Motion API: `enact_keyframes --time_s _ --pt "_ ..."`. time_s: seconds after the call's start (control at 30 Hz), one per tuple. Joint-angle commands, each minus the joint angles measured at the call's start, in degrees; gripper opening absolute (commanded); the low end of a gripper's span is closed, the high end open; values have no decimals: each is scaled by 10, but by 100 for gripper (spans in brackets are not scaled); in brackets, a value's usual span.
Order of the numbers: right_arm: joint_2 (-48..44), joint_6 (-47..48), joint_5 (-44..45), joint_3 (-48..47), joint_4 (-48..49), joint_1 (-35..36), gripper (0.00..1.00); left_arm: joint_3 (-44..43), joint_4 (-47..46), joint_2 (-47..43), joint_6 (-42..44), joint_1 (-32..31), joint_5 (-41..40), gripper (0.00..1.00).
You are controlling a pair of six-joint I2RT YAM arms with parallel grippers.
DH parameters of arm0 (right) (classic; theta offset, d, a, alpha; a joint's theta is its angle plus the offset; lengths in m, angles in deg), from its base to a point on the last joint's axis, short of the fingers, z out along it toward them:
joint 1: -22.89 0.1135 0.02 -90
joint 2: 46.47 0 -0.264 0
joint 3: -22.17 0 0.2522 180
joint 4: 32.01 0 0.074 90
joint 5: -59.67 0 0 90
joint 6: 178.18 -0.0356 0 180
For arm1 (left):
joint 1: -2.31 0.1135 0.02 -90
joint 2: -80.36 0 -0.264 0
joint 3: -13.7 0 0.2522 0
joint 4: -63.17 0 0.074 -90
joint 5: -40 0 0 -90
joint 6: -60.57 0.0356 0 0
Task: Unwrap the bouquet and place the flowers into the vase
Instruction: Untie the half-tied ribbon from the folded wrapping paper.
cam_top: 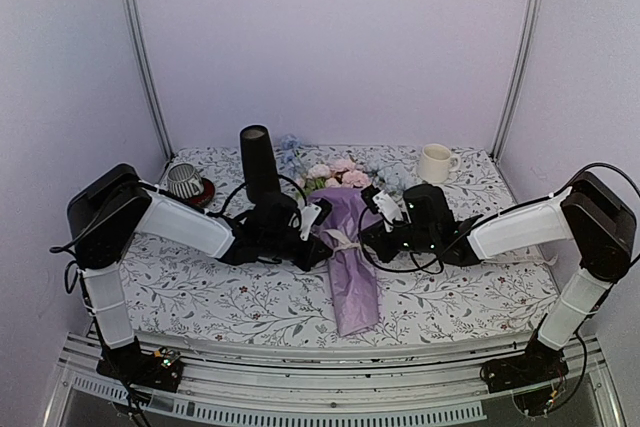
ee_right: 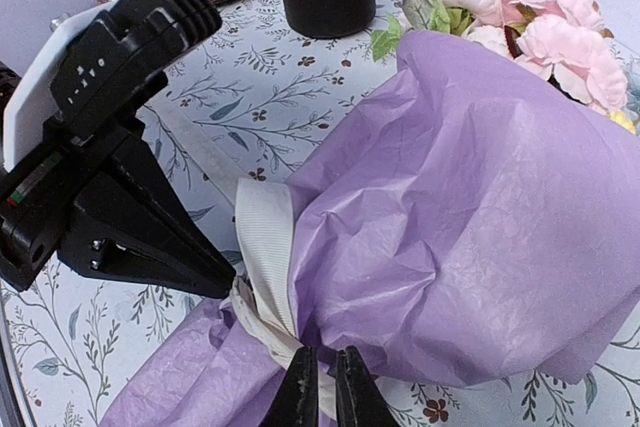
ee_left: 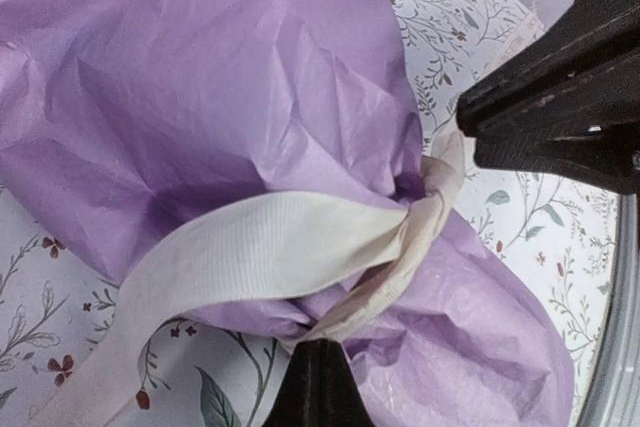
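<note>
Left gripper (ee_left: 315,352) jaws pressed together at ribbon (ee_left: 270,247) knot; right gripper (ee_right: 326,359) jaws slightly open at ribbon. Best approach: draw the ends apart, low over worktop (cam_top: 200,297), without tearing bouquet (cam_top: 350,247) paper.

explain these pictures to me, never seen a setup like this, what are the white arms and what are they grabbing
These are two robot arms, the left arm and the right arm, bolted at the near edge of a table covered with a flowery cloth. The wide picture comes from a camera above and behind them. The two close-ups come from a camera on each wrist. On the table are a bouquet lying in lilac paper, an upright black vase, a white mug and a striped cup. Of the two pincers, the left gripper is closed and the right gripper slightly open at the cream ribbon tied round the bouquet.
</note>
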Motion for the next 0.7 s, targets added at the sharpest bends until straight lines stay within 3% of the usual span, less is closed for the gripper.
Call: enact_keyframes --time_s 0.0,0.1,0.27,0.57,0.67 --pt "-13 -10 26 8 14 1 10 10 3 -18 -1 8 -4 0" --pt "-10 4 -19 7 19 1 26 14 -8 -24 3 8 7 8" --pt "10 13 -52 -8 10 1 28 24 -43 -26 10 8 35 27" --pt "46 11 -41 -39 -29 1 27 -20 -32 16 11 7 45 33" --pt "50 9 -42 -44 -34 1 22 -36 -15 26 9 8 32 28"
